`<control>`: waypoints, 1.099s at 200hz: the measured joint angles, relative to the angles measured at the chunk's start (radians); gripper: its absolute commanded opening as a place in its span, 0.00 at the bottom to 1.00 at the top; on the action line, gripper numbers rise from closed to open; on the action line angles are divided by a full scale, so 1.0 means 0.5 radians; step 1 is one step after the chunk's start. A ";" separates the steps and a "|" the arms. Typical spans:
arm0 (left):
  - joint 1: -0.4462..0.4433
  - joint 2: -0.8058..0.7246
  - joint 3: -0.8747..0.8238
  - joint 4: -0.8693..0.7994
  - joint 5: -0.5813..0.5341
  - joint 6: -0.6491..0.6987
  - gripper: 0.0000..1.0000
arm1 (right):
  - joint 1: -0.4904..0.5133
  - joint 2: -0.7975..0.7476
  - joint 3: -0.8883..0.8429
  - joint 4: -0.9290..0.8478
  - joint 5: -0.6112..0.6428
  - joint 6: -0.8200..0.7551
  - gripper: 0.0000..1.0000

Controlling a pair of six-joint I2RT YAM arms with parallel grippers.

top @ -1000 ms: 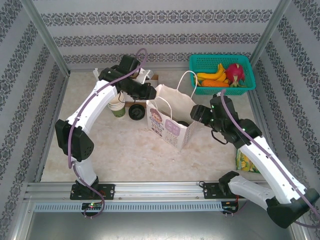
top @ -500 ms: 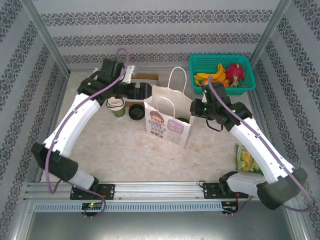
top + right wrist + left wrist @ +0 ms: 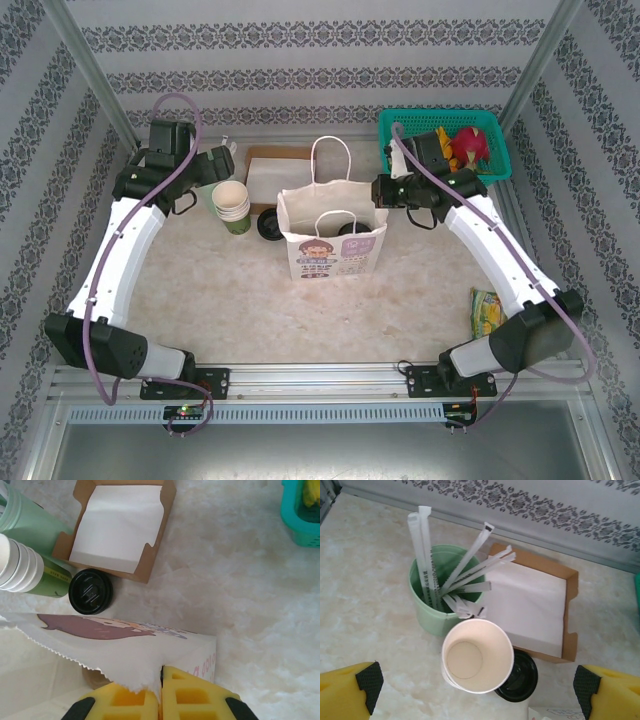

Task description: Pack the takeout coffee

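The takeout coffee (image 3: 270,225) stands inside the white paper bag (image 3: 330,240); its black lid (image 3: 521,676) (image 3: 90,591) faces up, and the cup under it is mostly hidden. My left gripper (image 3: 213,165) (image 3: 477,682) is open above the stack of lidless cups (image 3: 470,660), its yellow fingers wide apart and touching nothing. My right gripper (image 3: 383,192) (image 3: 161,680) is shut on the bag's serrated top rim (image 3: 115,672) at its right side, and the bag stands upright with its mouth open.
A mint-green mug of wrapped sticks (image 3: 427,615) and a brown box of white napkins (image 3: 530,605) sit behind the cup stack (image 3: 232,205). A teal basket (image 3: 400,125) of fruit is at the back right. A yellow-green packet (image 3: 487,315) lies at the right edge.
My left gripper opened and drew back left, away from the bag. My right gripper shut on the bag's rim and moved toward the back; the bag turned to face front.
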 measured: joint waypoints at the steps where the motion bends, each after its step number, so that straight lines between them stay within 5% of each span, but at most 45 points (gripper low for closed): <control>1: 0.002 0.002 0.000 0.000 0.000 0.000 0.98 | 0.000 0.002 0.002 0.001 0.000 -0.001 0.13; 38: 0.085 0.055 -0.005 0.007 0.084 0.001 0.95 | -0.001 0.026 0.014 0.005 0.024 0.037 0.41; 91: 0.151 0.199 0.027 0.049 0.209 0.007 0.80 | -0.010 -0.275 -0.222 0.308 0.222 0.130 0.97; 175: -0.027 0.758 0.604 -0.291 0.038 0.546 0.42 | -0.095 -0.613 -0.587 0.997 0.744 0.428 0.98; 220: -0.085 0.887 0.786 -0.424 -0.098 0.745 0.36 | -0.150 -0.652 -0.670 1.002 0.798 0.507 0.98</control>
